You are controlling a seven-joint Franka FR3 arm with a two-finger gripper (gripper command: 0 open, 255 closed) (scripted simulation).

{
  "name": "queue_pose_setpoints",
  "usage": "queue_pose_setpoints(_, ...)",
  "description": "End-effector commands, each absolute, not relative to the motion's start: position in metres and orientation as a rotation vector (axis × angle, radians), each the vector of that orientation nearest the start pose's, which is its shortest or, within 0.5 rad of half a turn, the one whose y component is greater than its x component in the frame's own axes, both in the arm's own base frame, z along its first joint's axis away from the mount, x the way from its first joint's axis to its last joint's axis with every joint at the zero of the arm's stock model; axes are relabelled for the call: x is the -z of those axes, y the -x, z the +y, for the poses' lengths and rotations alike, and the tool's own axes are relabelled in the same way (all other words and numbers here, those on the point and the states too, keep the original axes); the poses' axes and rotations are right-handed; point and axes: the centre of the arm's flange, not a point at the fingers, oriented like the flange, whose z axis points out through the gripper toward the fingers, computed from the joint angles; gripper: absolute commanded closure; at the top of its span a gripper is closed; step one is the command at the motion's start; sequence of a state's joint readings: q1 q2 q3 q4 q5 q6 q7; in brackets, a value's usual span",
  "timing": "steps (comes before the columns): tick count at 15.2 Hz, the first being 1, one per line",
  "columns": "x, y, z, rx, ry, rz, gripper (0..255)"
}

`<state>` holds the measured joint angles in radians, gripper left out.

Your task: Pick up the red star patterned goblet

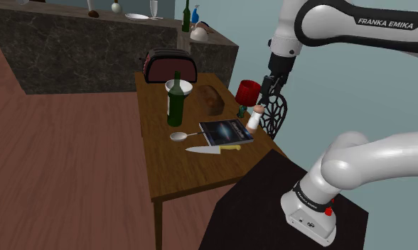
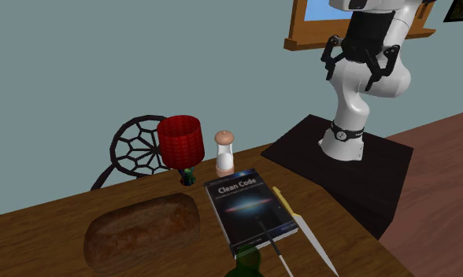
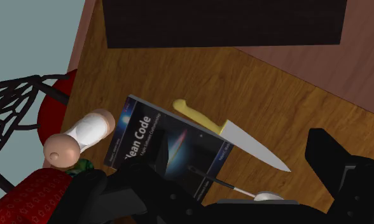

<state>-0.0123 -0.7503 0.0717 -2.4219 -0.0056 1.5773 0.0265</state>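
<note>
The red star patterned goblet stands upright near the table edge on a dark green stem, beside a white shaker. In the second exterior view the goblet is left of the shaker. My black gripper hangs open in the air, above and just right of the goblet in the shoulder view, touching nothing. The second exterior view has the gripper high up with its fingers spread. In the wrist view the gripper is open, with the goblet off beside the left finger.
A book, a yellow-handled knife, a spoon, a green bottle, a bowl, a bread loaf and a toaster share the wooden table. A black wire chair stands behind the goblet.
</note>
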Motion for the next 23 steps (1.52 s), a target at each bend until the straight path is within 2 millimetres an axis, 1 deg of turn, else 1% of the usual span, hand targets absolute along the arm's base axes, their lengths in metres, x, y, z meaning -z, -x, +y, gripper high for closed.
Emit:
queue_pose_setpoints(1, -0.548, -0.312, 0.023, -0.150, 3.196, -0.019, 0)
queue_pose_setpoints(23, -0.463, -0.482, -0.203, -0.113, 3.136, -0.094, 0)
